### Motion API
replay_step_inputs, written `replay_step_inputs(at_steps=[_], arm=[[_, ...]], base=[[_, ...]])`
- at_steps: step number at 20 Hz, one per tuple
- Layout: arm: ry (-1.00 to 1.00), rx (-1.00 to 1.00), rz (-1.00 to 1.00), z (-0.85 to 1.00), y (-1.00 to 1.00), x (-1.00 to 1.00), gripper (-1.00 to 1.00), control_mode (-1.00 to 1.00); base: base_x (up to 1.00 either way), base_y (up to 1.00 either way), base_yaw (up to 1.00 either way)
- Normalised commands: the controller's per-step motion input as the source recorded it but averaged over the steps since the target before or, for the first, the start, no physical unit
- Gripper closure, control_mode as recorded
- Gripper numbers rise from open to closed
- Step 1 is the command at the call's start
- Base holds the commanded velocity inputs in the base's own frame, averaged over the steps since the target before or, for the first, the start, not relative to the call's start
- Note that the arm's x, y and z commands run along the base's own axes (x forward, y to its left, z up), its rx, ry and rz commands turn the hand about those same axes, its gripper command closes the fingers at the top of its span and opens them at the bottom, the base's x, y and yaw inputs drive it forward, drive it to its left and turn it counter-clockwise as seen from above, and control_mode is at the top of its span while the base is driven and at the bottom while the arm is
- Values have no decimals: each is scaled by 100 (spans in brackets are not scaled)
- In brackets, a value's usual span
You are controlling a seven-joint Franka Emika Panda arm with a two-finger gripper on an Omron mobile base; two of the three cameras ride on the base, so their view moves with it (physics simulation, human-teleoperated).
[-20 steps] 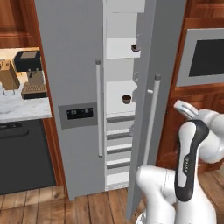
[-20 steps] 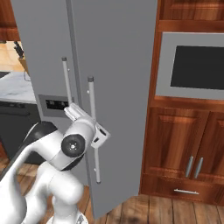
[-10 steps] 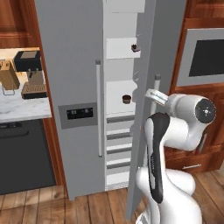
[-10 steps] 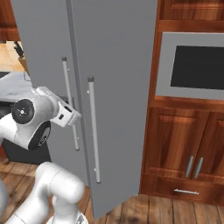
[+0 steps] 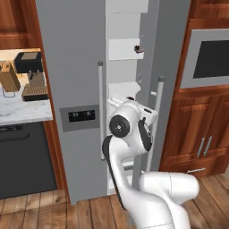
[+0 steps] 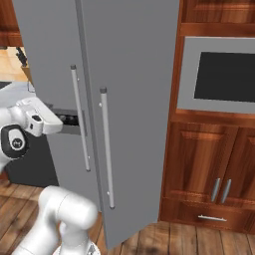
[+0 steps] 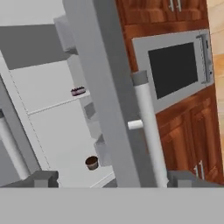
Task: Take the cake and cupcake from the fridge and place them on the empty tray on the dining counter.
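Left base view — fridge point(image 5: 76, 76): fills the middle of the frame, its right door point(image 5: 172, 67) swung partly open on white shelves.
Left base view — cake point(image 5: 138, 48): a tiny dark slice on an upper shelf, upper centre, at the edge of the open door.
Left base view — arm point(image 5: 129, 134): white, rising from the lower right, its hand and wrist in front of the gap between the doors.
Left base view — coffee machine point(image 5: 31, 74): on the wall counter point(image 5: 22, 112) at the left edge.
Right base view — fridge: grey doors across the left and centre, two long handles point(image 6: 105, 149) upright side by side.
Right base view — oven point(image 6: 221, 74): set in wooden cabinets, upper right.
Right base view — arm: at the left edge, near the fridge's dark panel.
Hand view — claw point(image 7: 111, 179): fingertips point(image 7: 43, 178) far apart at the bottom corners, spread wide, holding nothing; the door edge and its handle stand between them.
Hand view — cake point(image 7: 78, 91): on a white shelf, upper left of centre.
Hand view — cupcake point(image 7: 92, 162): on a lower shelf, lower left of centre, well apart from the cake.
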Motion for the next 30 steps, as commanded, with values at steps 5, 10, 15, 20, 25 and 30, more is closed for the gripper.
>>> replay_step_inputs(at_steps=[5,10,15,20,25,30], arm=[[3,0,-1,-5,-1,56,-100,-100],[5,0,0,-14,0,63,-100,-100],[3,0,0,-17,-5,49,-100,-100],[0,0,-3,-25,-22,19,-100,-100],[1,0,-5,-16,-35,36,-100,-100],[3,0,-5,-17,-29,44,-100,-100]], base=[[0,0,0],[0,0,0],[0,0,0],[0,0,0],[0,0,0],[0,0,0]])
